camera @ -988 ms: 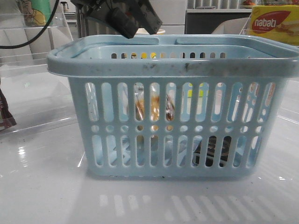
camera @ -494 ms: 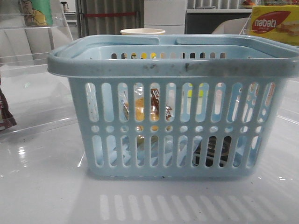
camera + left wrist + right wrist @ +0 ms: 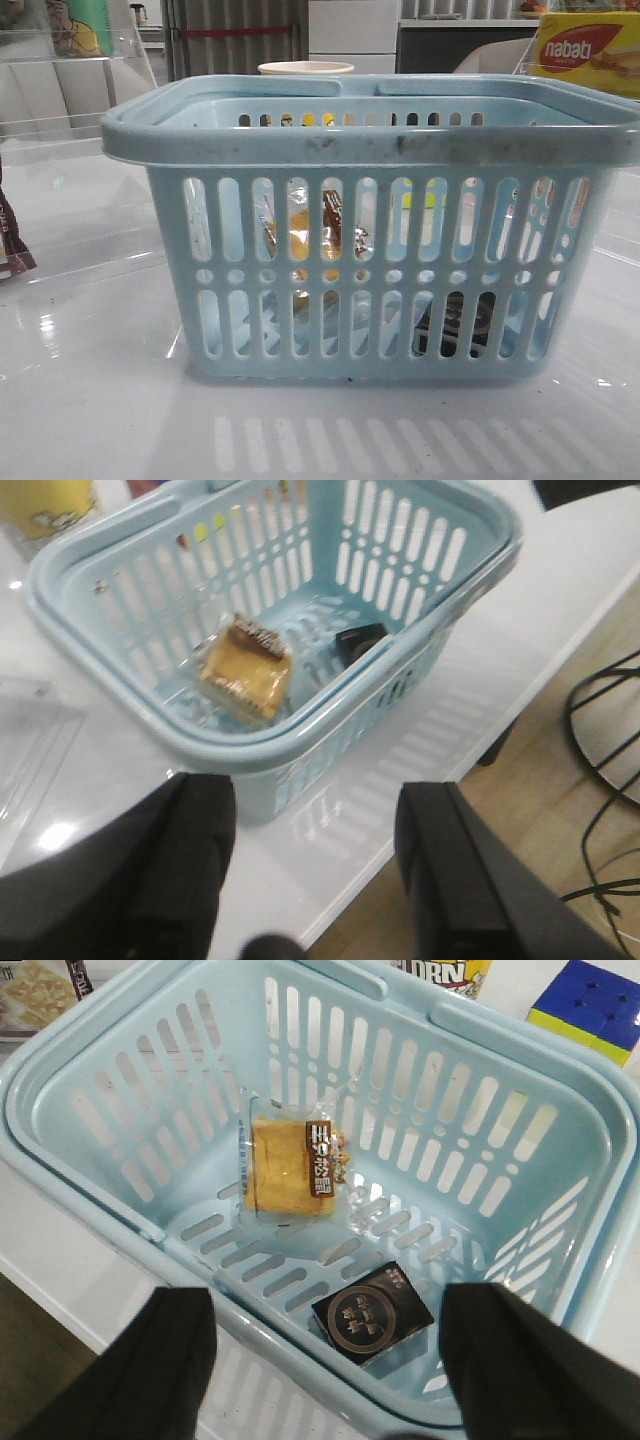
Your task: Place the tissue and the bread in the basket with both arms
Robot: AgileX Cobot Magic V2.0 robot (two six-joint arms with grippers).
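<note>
The light-blue basket (image 3: 370, 135) stands on the white table. Inside it lies the wrapped bread (image 3: 290, 1165), also seen through the slots in the front view (image 3: 312, 235) and in the left wrist view (image 3: 245, 670). The black tissue packet (image 3: 372, 1312) lies flat on the basket floor beside it, and shows in the front view (image 3: 455, 325) and the left wrist view (image 3: 360, 640). My left gripper (image 3: 315, 880) is open and empty, outside the basket over the table. My right gripper (image 3: 325, 1360) is open and empty, above the basket's rim. Neither gripper shows in the front view.
A yellow nabati box (image 3: 588, 52) stands back right. A paper cup (image 3: 305, 68) is behind the basket. A clear acrylic stand (image 3: 70, 130) and a dark maroon packet (image 3: 10, 245) are at the left. A coloured cube (image 3: 590, 1005) lies beyond the basket. The table edge (image 3: 480, 730) is near.
A dark gripper that hung over the basket's back left rim a second ago has left the front view. The bread has settled lower inside the basket.
</note>
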